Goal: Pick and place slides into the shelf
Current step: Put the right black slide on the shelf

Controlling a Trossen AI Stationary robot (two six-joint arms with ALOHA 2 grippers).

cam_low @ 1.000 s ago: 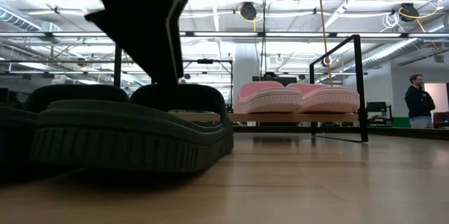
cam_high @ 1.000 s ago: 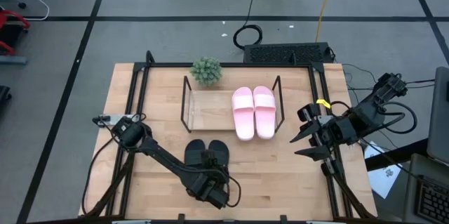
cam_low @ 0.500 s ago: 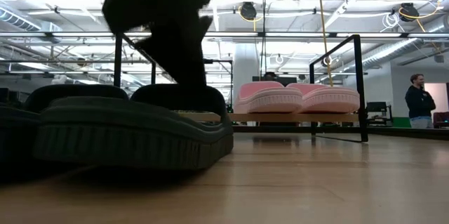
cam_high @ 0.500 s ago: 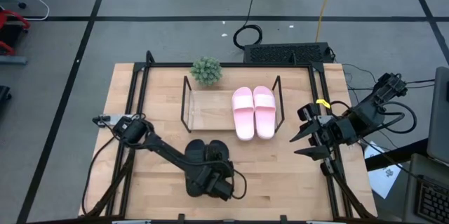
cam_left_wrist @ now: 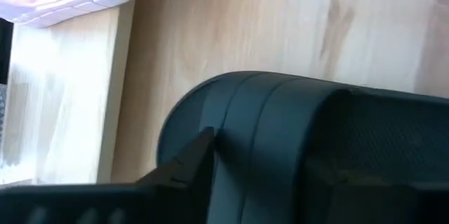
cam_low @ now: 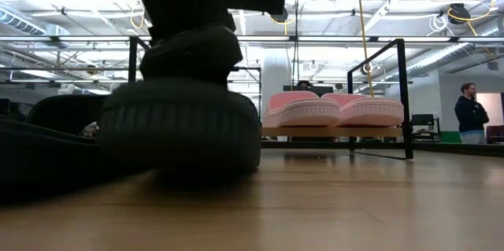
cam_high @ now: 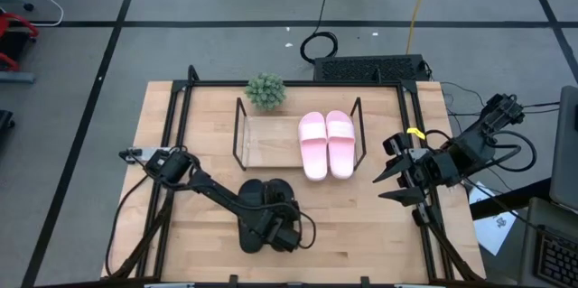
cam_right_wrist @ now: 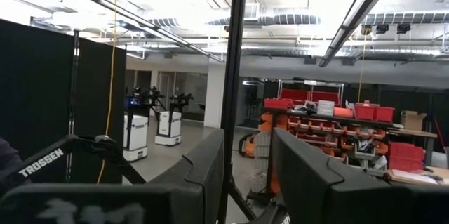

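Two pale pink slides lie side by side on the right half of the shelf, a black rod rack with a wooden board. The black pair lies on the table nearer the front: the left slide flat, the right one under my left gripper, which comes down on it from the near left. In the low view this slide looms large and tipped. My right gripper waits open, raised over the table's right edge. My left gripper is closing on the right black slide at its wide strap; one finger lies against the strap's edge, the other is hidden behind the slide. The fingers slant down from the near left. The slide stands tipped, its lower edge on the table.
A small potted plant stands behind the shelf's left end. The shelf's left half is bare board. A black table frame runs along both sides. A person stands far off in the room.
My left gripper has gone down and toward the far edge onto the black pair. The right black slide, flat a second ago, now stands tipped and looks taller in the low view. The left black slide and the pink pair have stayed put.
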